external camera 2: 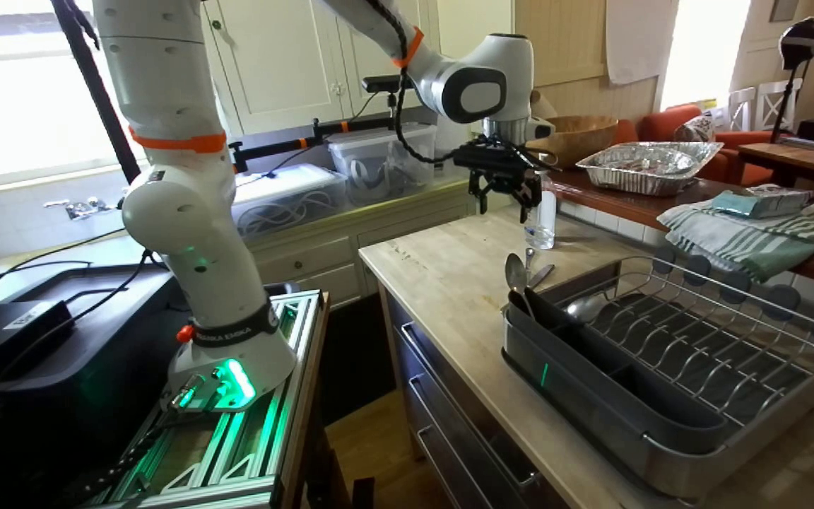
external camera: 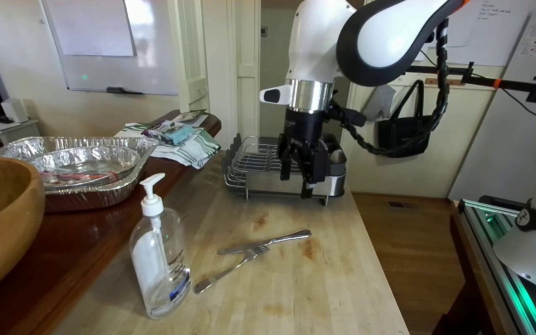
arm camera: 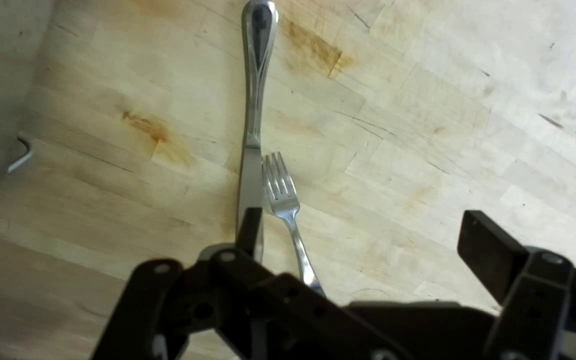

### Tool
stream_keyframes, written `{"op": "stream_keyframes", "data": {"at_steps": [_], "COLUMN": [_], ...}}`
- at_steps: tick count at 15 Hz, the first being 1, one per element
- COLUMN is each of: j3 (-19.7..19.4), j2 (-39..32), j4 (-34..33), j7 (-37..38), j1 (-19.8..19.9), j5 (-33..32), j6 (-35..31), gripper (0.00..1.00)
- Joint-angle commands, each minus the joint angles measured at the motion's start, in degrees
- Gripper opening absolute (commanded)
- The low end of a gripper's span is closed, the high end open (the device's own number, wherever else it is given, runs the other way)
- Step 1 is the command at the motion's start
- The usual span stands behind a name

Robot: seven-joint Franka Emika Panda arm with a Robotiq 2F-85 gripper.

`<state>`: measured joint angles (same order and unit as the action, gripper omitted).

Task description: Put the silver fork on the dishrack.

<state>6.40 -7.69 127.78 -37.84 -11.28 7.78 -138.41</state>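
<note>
Black gripper [arm camera: 363, 222] spread wide, silver fork [arm camera: 286, 207] on the wooden surface [external camera: 342, 279]

From where I stand, the gripper hangs above the surface with its fingers [arm camera: 490, 250] well apart — just air between them, clear of everything below. The silver fork lies flat, well away from the dishrack [external camera 2: 753, 442], its tines just beside the blade of a knife [arm camera: 253, 135]; whether those two touch I can't say.

In the wrist view the fork's handle runs out of sight behind the gripper, and a finger covers part of the blade. In an exterior view a spoon [external camera 2: 515, 272] stands in front and leaves only bits of both pieces showing.

That spoon leans in the dishrack's dark cutlery holder [external camera 2: 591, 375]. A shiny rounded piece [external camera 2: 587, 309] lies next to it — in the holder or on the wires, I can't make out. In an exterior view, a large foil pan [external camera: 121, 184] has a smaller foil pan [external camera: 82, 152] inside, with something red [external camera: 79, 177] too glary to name; the wooden bowl [external camera: 12, 218] near it is cut off by the edge. A clear pump bottle [external camera: 161, 265] stands near the fork's handle; I can't tell how full it is.
</note>
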Motion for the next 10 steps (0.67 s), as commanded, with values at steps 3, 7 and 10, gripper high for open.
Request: {"op": "stream_keyframes", "data": {"at_steps": [3,7,10], "j3": [3.47,4.67,5.69], "j2": [-10.76,-16.44,-15.31], "j4": [-7.64,-11.9,-10.34], "j7": [-1.55,-0.46,0.04], "j1": [2.36,2.16,3.09], "j5": [-1.87,-5.67,-5.45], "j6": [-3.62,-2.18,-3.16], "gripper": [1.0,1.0,1.0]}}
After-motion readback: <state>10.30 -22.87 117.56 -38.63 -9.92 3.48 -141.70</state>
